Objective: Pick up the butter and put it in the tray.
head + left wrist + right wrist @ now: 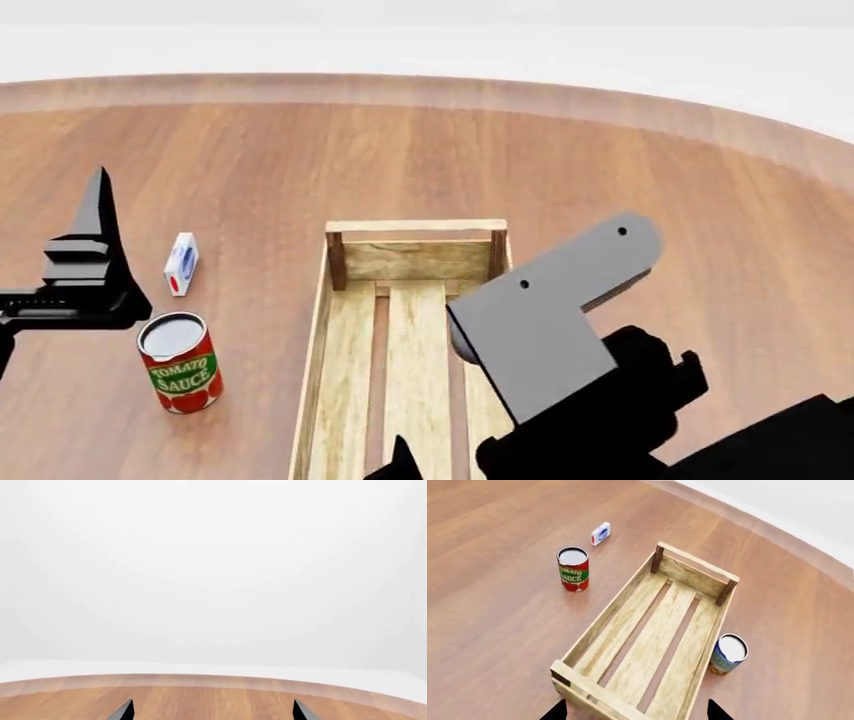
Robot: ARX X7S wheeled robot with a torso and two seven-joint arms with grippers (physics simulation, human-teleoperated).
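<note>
We see the butter: it is the small carton point(180, 263) behind the tomato sauce can. Both grippers, left point(212, 711) and right point(636, 711), have jaws apart and empty, only the right one above the tray point(608, 616).

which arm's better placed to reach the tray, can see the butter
Right. The right gripper hangs open above the tray's near end, its wrist camera looking into the empty slats. The left gripper sits left of the tomato sauce can, away from the tray. The butter shows in the head and right wrist views.
</note>
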